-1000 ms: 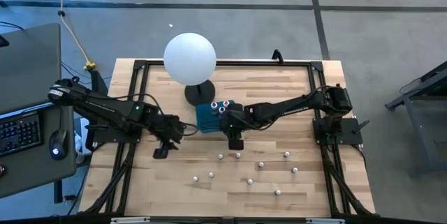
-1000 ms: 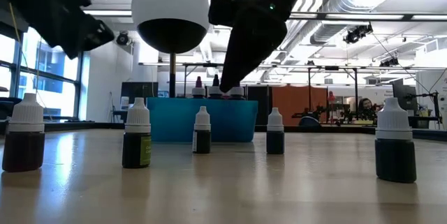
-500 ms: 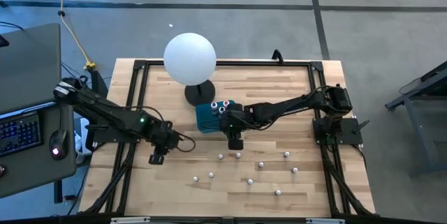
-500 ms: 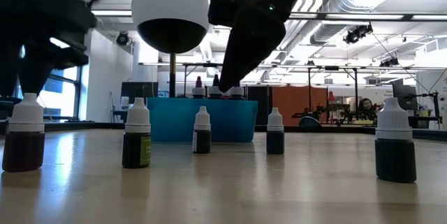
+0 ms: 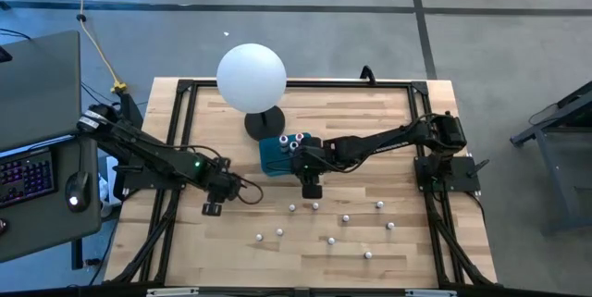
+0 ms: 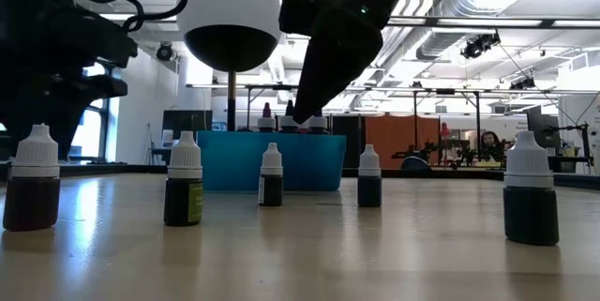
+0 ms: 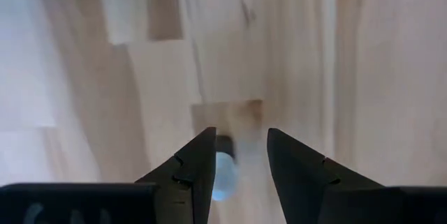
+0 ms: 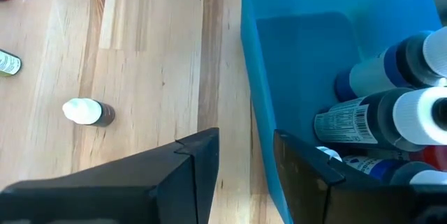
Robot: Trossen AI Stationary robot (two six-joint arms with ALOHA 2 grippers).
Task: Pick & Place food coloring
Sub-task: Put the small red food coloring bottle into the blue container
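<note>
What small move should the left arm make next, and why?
Probably lower the left gripper straight down: its open fingers already straddle a white-capped bottle standing on the table, not yet gripped. The right gripper waits by the teal box.

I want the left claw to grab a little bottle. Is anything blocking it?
Nothing visible blocks it. The left gripper hangs open over bare wood, with one white-capped food coloring bottle showing between its fingers. The other bottles and the teal box stand off to the side.

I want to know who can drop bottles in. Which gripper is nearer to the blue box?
The right gripper is nearer, at the blue box, beside its wall. The left gripper is farther off, over bare table.
</note>
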